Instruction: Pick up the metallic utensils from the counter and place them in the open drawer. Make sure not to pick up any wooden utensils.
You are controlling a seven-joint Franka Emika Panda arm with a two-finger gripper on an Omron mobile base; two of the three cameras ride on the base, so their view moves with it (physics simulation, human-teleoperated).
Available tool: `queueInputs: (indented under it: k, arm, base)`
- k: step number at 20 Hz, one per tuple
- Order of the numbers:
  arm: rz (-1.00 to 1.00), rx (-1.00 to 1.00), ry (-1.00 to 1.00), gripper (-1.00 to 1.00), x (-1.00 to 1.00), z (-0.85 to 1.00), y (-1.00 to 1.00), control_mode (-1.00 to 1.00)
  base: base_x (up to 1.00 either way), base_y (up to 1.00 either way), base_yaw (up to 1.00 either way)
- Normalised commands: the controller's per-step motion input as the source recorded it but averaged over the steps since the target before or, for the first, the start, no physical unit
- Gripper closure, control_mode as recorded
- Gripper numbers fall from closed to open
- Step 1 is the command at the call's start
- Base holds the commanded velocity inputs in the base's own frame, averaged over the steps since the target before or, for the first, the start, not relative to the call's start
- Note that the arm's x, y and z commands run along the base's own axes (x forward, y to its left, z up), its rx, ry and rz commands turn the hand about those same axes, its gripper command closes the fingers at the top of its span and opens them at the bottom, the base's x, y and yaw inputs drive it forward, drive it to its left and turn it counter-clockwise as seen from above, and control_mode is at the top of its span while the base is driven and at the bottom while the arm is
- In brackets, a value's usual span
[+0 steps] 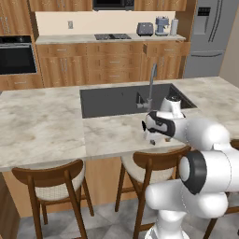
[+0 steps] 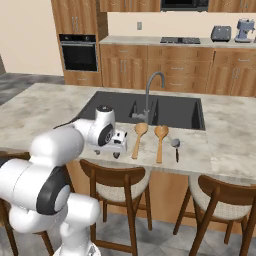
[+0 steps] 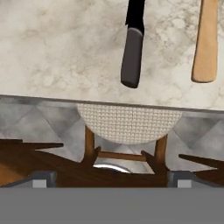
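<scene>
A dark knife with a black handle (image 3: 131,56) lies on the beige marble counter (image 3: 52,43) near its front edge, blade pointing away from the edge. My gripper (image 3: 111,177) hangs over that edge, short of the handle. Its fingertips (image 3: 41,178) are wide apart, so it is open with nothing held. The hand (image 2: 116,153) sits left of two tan wooden spoons (image 2: 139,136) (image 2: 160,139). One spoon handle (image 3: 205,43) lies right of the knife. Another dark utensil with a round grey head (image 2: 176,148) lies right of the spoons. The open drawer is out of view.
A dark sink (image 1: 121,99) with a grey tap (image 1: 151,86) is set in the counter (image 1: 42,123) behind the hand (image 1: 152,138). Wooden chairs with woven seats (image 3: 129,124) (image 2: 117,182) stand under the counter's front edge. Cabinets, stovetop and toaster (image 1: 144,29) line the far wall.
</scene>
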Motion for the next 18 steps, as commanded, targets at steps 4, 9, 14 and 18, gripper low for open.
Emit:
queueInputs:
  k: [4,9,14,18]
  arm:
    - [0.0,0.0,0.0,-1.0,0.41,-0.23,0.0,-1.0]
    - [0.0,0.0,0.01,-1.0,0.49,-0.05,0.0,-1.0]
    - [0.0,0.0,0.02,-1.0,0.59,-0.14,0.0,-1.0]
    - [0.0,0.0,0.0,-1.0,0.51,-0.34,0.0,-1.0]
  base:
    - [0.0,0.0,0.0]
    - [0.0,0.0,0.0]
    - [0.0,0.0,0.0]
    - [0.0,0.0,0.0]
